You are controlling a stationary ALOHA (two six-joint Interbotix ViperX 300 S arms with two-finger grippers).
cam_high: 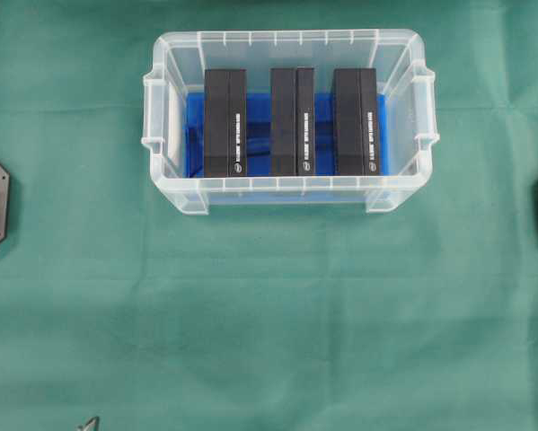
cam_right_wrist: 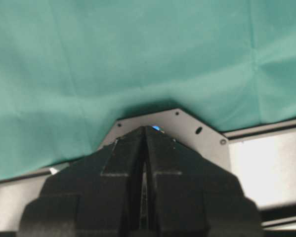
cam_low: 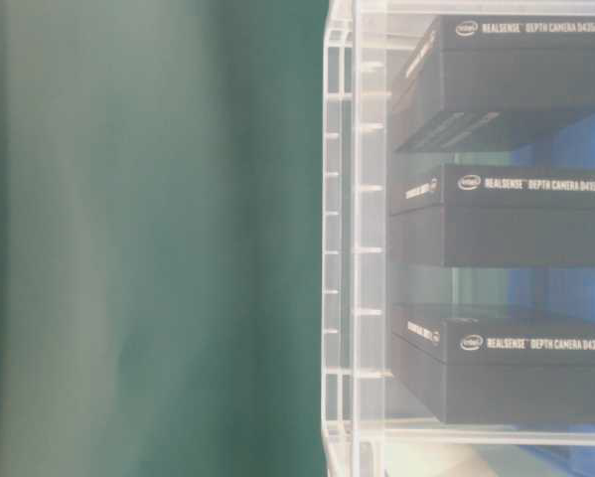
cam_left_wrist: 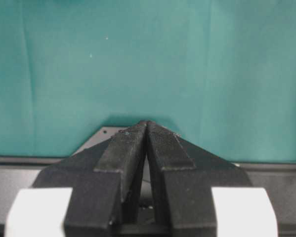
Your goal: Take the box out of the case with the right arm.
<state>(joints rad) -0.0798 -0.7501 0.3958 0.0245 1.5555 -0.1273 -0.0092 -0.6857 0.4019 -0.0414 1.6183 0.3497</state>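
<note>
In the right wrist view the right tool (cam_right_wrist: 146,129) has its fingers pressed together with nothing between them, pointing down at green cloth (cam_right_wrist: 138,59) and a black mounting plate (cam_right_wrist: 187,129) at the edge of the surface. The left tool (cam_left_wrist: 147,123) is closed and empty too, over its own edge of the cloth. Neither arm shows in the overhead view, so both sit well apart from the work.

Farther off, the case (cam_high: 403,193) stands toward the far middle of the surface, holding three black boxes on edge: the left box (cam_high: 224,123), the middle box (cam_high: 292,120) and the right box (cam_high: 356,120), with narrow gaps showing blue lining between them.

The risks, as I judge them: entering with closed fingers would strike a box top; the tight gaps could jam a finger or drag a neighbour; a lift could probably tip the light case, though its weight is hard to gauge.
</note>
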